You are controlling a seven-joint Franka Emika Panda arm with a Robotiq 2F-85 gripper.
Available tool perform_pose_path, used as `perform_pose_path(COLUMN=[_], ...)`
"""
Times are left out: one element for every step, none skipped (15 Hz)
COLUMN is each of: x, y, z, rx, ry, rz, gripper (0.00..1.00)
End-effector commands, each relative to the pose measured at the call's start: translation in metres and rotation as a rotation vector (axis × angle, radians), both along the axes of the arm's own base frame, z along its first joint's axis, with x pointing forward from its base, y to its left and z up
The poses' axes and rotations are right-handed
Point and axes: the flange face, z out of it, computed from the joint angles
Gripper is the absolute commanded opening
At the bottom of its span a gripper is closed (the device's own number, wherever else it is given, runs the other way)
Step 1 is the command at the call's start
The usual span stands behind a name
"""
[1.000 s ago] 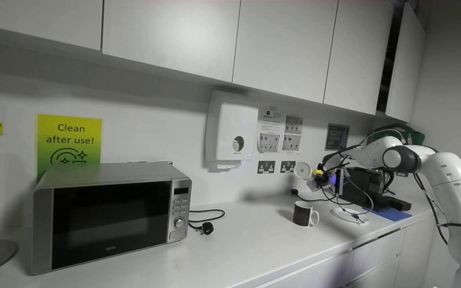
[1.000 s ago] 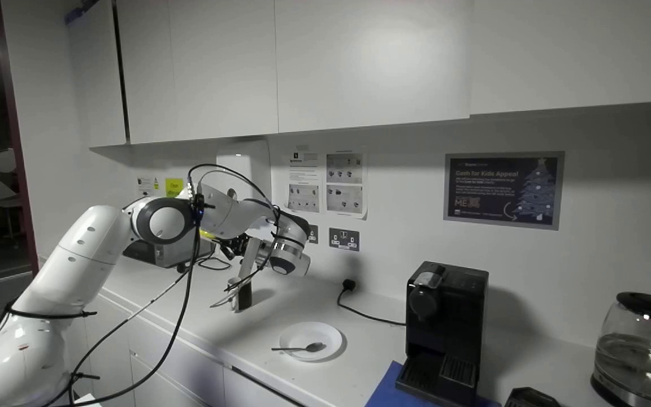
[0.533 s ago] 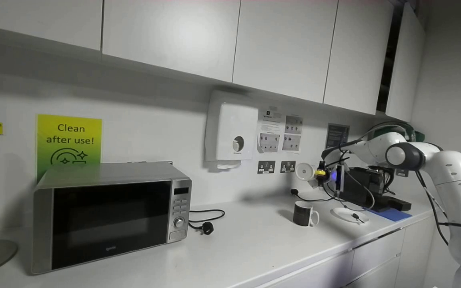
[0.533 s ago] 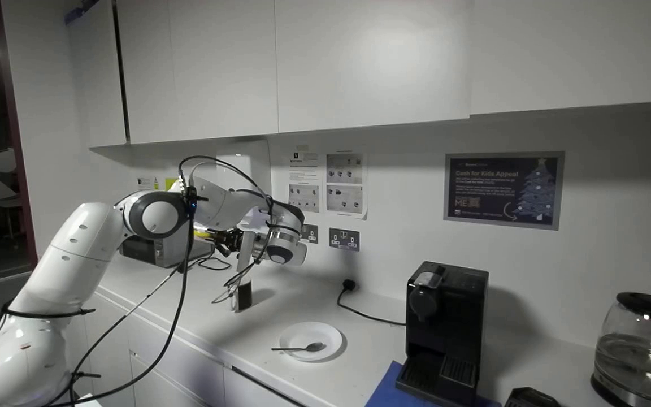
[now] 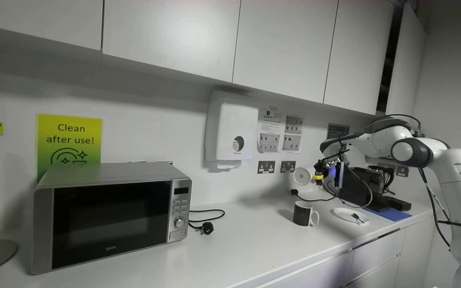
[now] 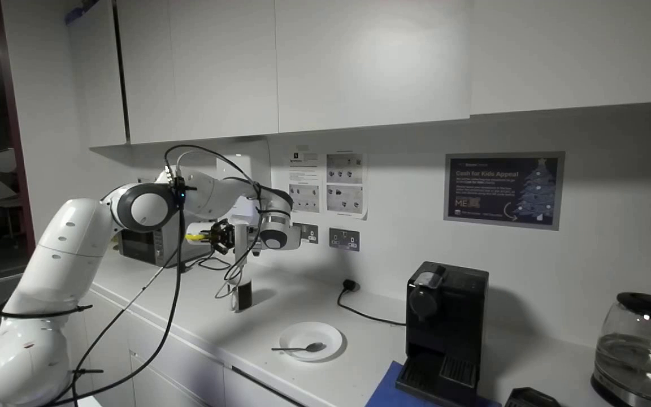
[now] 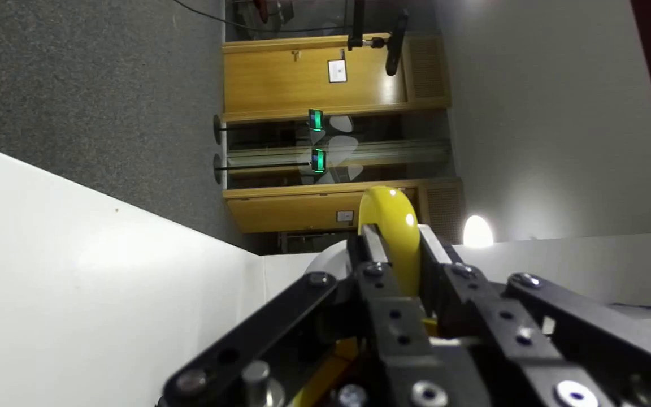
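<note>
White mug [image 5: 302, 176], tipped sideways, aloft; yellow handle [image 7: 393, 226] pinched in gripper [image 7: 400, 244].

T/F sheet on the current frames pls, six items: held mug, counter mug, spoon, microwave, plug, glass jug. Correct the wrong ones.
1. The tool is closed on the handle of the yellow-handled mug. True.
2. The black-and-white mug lies on its side. False: the black-and-white mug stands upright on the counter.
3. The spoon lies apart from the plate. False: the spoon rests on the plate, handle past the rim.
4. The microwave has its door shut. True.
5. A black plug lies beside the microwave. True.
6. The glass jug is empty. False: the glass jug has liquid in it.
</note>
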Motion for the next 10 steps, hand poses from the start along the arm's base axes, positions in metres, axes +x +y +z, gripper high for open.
perform_pose_path(x=[-0.016,-0.017,-0.018,-0.019,-0.02,-0.022,-0.023,-0.025,-0.027,-0.029], y=[0.009,0.012,0.015,0.018,0.021,0.024,0.027,0.03,0.033,0.036], z=[0.025,0.027,0.03,0.032,0.035,0.036,0.038,0.039,0.041,0.042], rx=[-0.049,-0.066,-0.082,-0.104,-0.125,-0.151,-0.172,-0.194,-0.218,-0.238], ry=[-0.087,-0.103,-0.119,-0.137,-0.154,-0.173,-0.189,-0.204,-0.218,-0.23], rz=[-0.02,-0.022,-0.026,-0.034,-0.041,-0.054,-0.066,-0.078,-0.09,-0.101], gripper=[0.05,0.05,0.05,0.05,0.05,0.05,0.05,0.05,0.05,0.05])
